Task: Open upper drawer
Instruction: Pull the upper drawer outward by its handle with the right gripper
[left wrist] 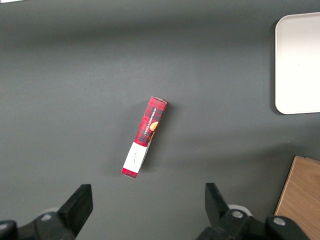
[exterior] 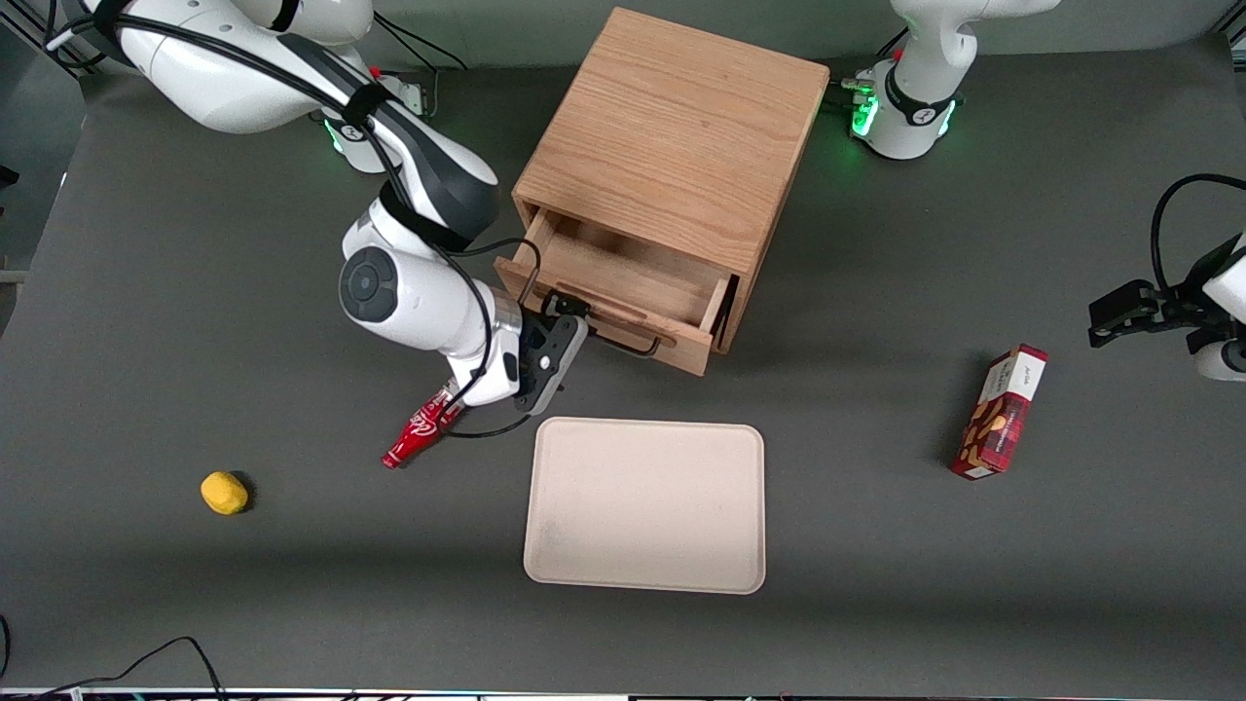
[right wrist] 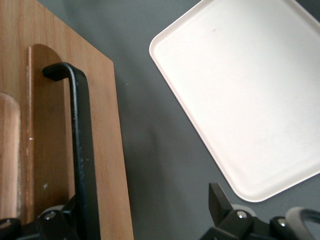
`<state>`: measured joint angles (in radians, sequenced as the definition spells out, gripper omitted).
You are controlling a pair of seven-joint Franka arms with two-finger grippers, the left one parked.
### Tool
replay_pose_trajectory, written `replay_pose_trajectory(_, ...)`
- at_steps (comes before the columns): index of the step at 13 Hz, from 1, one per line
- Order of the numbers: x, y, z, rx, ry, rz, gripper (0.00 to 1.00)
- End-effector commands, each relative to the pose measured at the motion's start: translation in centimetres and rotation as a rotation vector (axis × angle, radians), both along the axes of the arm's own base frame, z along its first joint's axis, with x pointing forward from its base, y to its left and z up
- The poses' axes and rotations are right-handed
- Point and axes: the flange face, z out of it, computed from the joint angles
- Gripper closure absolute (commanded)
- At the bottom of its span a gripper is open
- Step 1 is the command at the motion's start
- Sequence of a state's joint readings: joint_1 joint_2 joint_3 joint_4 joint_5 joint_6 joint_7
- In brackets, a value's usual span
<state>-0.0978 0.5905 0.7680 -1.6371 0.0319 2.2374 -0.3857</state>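
The black two-finger gripper [exterior: 563,326] covers one end of the thin black wire handle [exterior: 623,341] on the light wood upper drawer [exterior: 623,292], so can't really see its fingertips in the front view. The red cola bottle [exterior: 419,435] on the worktop is half tucked under the wrist. In the wrist view the cream rectangular tray [right wrist: 250,95] runs off the edge.

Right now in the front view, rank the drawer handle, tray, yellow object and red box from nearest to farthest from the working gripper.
From the gripper:
1. Drawer handle, right at the gripper.
2. Tray, nearer the camera.
3. Yellow object, toward the working arm's end.
4. Red box, toward the parked arm's end.
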Motion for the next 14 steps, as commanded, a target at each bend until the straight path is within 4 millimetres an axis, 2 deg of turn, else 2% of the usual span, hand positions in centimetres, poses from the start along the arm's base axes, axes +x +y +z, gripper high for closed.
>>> replay_pose_trajectory(1,2.0,-0.6,0.2,0.012,-0.004,0.011,0.0)
replay_pose_trajectory(4,3.4,-1.7,0.8,0.01,-0.001,0.025,0.0)
replay_pose_trajectory(9,4.8,-3.0,0.2,-0.008,-0.021,0.025,0.0)
replay_pose_trajectory(14,7.0,-5.3,0.2,-0.021,-0.029,0.023,0.0)
